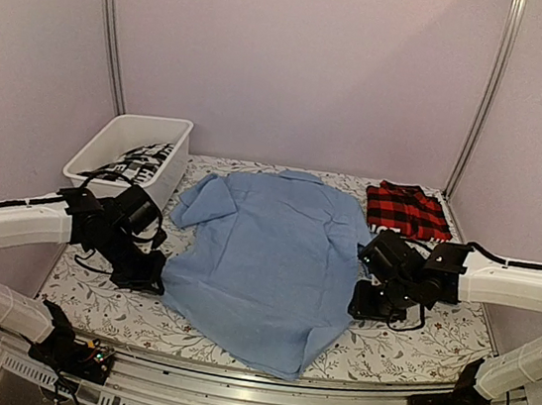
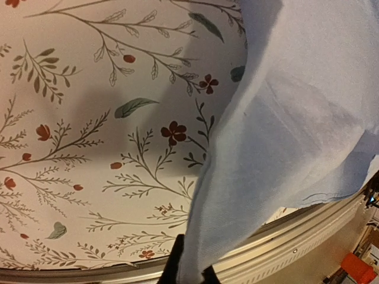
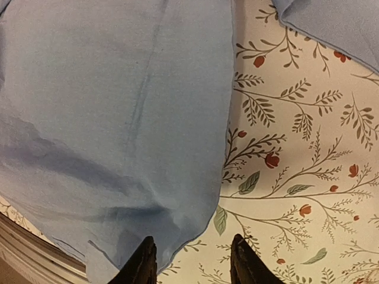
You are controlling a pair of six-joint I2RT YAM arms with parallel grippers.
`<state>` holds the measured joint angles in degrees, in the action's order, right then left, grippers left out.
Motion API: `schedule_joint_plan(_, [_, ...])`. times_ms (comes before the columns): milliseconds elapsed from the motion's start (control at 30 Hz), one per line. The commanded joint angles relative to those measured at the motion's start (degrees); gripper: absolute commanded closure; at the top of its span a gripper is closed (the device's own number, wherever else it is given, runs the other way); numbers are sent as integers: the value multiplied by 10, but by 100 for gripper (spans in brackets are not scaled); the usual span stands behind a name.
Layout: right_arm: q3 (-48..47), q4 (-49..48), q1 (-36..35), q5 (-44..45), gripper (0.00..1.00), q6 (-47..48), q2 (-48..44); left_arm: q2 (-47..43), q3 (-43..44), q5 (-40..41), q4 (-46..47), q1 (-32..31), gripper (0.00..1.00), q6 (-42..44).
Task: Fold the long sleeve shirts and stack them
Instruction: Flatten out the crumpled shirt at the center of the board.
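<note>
Top external view has both our arms bent inward, low over the floral table [image 1: 434, 334], wrists flanking the light blue shirt [image 1: 263, 261]. Our left gripper [image 1: 146, 281] sits at the shirt's left edge, clenched on a fold of blue cloth that rises from between its fingertips. Our right gripper [image 1: 368, 300] sits at the right edge, released, jaws apart over the hem. The shirt lies spread between us, collar far. Beyond it, far right, the red-and-black plaid shirt [image 1: 407, 210] lies folded. Far left stands a white bin [image 1: 110, 131]; its black-and-white print is too small to read.
</note>
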<state>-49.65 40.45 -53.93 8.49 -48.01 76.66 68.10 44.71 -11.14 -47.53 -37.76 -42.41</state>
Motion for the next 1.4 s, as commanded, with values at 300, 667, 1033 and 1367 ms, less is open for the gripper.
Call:
schedule_joint_plan(300, [-153,103,-107,101,28,-49,35,-18,-66,12,67,-77,98,-87])
schedule_joint_plan(667, [-165,31,-129,66,28,-49,123,-75,-54,69,37,-107,96,-125])
schedule_joint_plan(1033, [-122,107,-201,84,26,-131,114,-97,-53,58,30,-112,99,-132])
schedule_joint_plan(1367, [-31,137,-229,82,34,-226,103,-61,-18,16,-15,-122,100,-101])
